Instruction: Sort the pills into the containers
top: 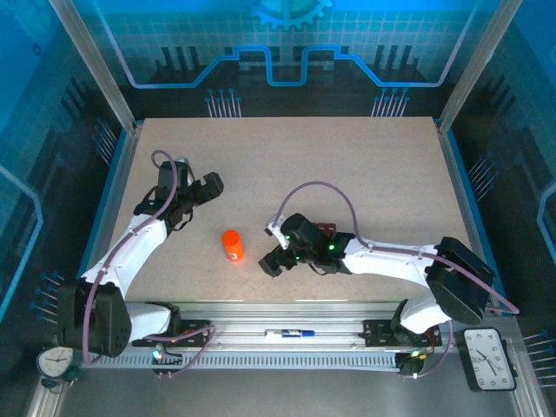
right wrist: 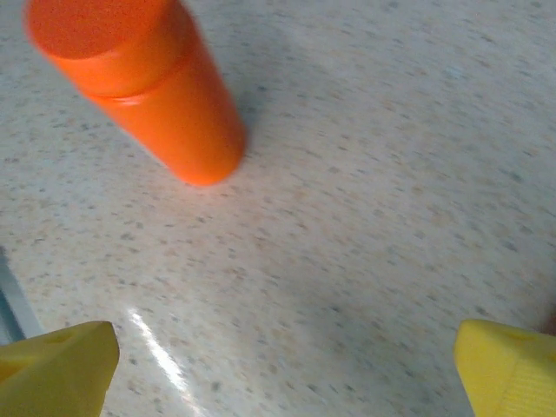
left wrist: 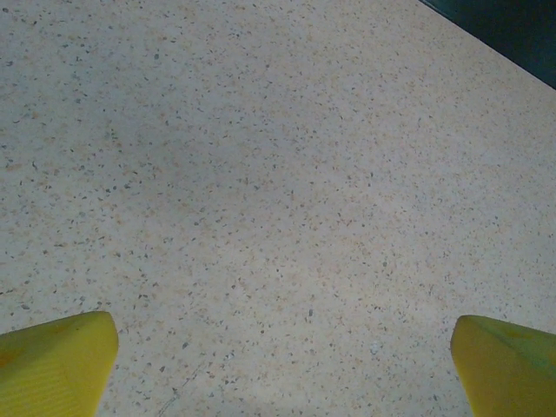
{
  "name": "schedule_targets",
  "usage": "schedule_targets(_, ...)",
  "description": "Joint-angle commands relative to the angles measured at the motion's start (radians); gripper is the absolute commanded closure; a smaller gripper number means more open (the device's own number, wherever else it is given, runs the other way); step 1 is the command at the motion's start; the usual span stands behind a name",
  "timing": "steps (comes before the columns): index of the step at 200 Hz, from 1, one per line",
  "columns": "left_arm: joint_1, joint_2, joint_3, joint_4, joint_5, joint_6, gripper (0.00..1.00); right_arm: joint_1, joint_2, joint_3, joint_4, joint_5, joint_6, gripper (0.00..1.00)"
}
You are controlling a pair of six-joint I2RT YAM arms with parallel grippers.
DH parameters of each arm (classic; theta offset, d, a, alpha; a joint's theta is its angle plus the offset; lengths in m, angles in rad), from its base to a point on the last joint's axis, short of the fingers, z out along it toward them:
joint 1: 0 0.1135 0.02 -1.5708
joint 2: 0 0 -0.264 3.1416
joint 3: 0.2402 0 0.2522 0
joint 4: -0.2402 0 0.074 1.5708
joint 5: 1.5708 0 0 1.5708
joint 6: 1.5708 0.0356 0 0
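— What are the two arms up to?

— The left gripper hangs over the left part of the table. Its jaws are spread wide, with nothing between them. Its wrist camera shows yellow fingertips in the bottom corners and bare speckled tabletop in the gap.

— And the other one?

— The right gripper is low over the table near the front edge, pointing towards the left side. Its jaws are wide apart too, and it holds nothing. There is only tabletop between the yellow pads.

— What's the orange thing?

— An orange bottle. It stands upright with its cap on, near the middle of the front half of the table. It is just beside the right gripper's tips and not touching them. From the right wrist it sits ahead and off to the left, outside the jaws.

— Where are the containers?

— I see a sliver of dark red-brown, the containers, poking out at the far side of the right wrist. The arm covers most of it, so I cannot make out the compartments or anything in them. It is well away from the left gripper.

— Anything else?

— A clock by the right arm's base.
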Motion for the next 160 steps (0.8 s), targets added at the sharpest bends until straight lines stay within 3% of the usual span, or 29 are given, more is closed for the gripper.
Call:
schedule_targets(1,-0.001,-0.008,0.011,-0.023,-0.031,-0.013,0.01,0.054,0.058,0.067,0.096,0.063,-0.039,0.0)
schedule_targets(62,0.059,0.047,0.08,-0.03,-0.024,-0.023,0.01,0.126,0.231,0.179,0.238,0.099,-0.119,0.0)
schedule_targets(160,0.105,0.092,0.115,-0.029,0.0,-0.018,0.01,0.121,0.446,0.303,0.304,0.202,-0.156,0.0)
